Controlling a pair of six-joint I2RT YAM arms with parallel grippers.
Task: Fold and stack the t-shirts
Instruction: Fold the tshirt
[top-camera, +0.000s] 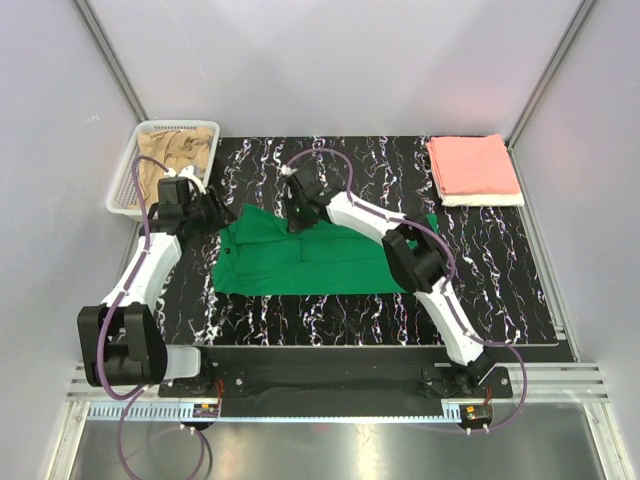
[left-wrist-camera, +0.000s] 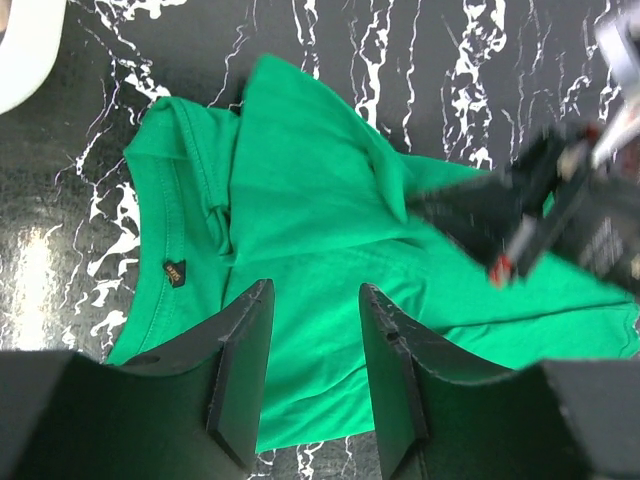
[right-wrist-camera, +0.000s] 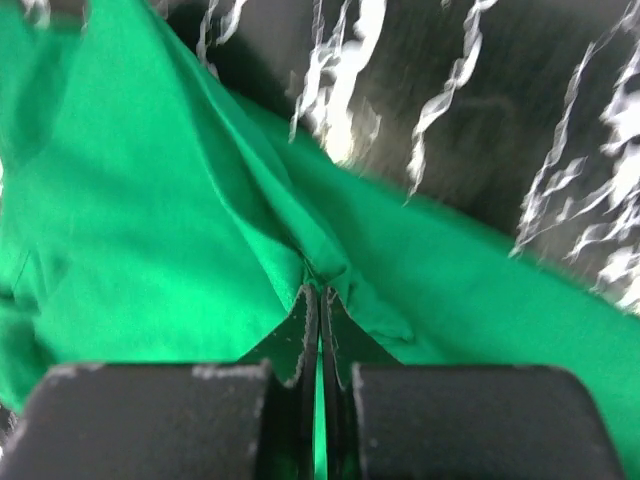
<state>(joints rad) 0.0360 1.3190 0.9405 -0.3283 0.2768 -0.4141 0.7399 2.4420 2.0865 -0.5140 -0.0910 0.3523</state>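
At frame centre, right gripper (right-wrist-camera: 320, 292) is pinching green t-shirt (top-camera: 300, 265) upper edge; left gripper (left-wrist-camera: 315, 300) is hovering open-jawed over its left end.

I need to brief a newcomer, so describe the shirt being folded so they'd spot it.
On the black marbled table, look at the middle: the green shirt lies spread there, pinched by the right gripper. It is the only green cloth; the pink shirt is folded far right, the tan shirt sits in the basket.

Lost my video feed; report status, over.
Right gripper shut on green t-shirt, pinching a fold. Left gripper open over its collar end. Nothing in the way.
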